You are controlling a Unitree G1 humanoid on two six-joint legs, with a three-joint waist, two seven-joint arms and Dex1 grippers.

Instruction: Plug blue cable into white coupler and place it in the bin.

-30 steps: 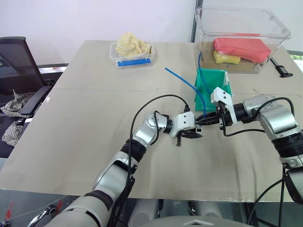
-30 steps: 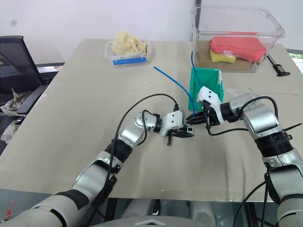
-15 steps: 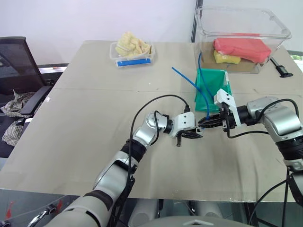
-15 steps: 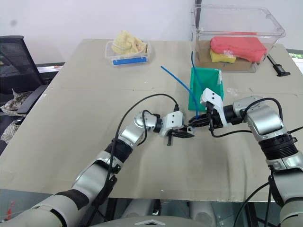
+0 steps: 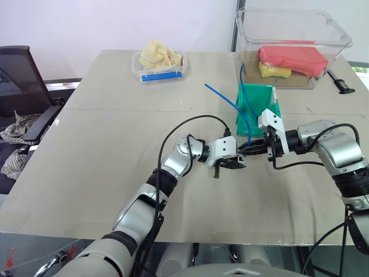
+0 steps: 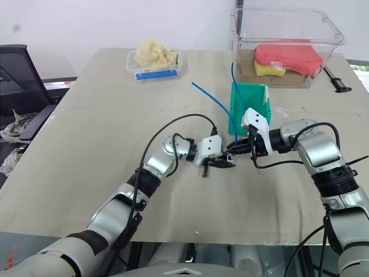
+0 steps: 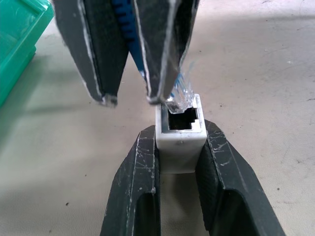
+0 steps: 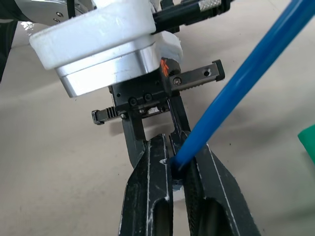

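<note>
On the bench (image 5: 104, 173), toward its far right, stands the green bin (image 5: 257, 109), just beyond the two pincers. Nearer, mid-bench, the left pincer (image 7: 178, 162) is closed on the white coupler (image 7: 179, 140), socket facing the right pincer (image 8: 178, 182). That one pinches the blue cable (image 5: 228, 99) just behind its clear plug (image 7: 181, 93), which touches the socket's rim, not seated. From there, the cable rises far-left above the bin.
</note>
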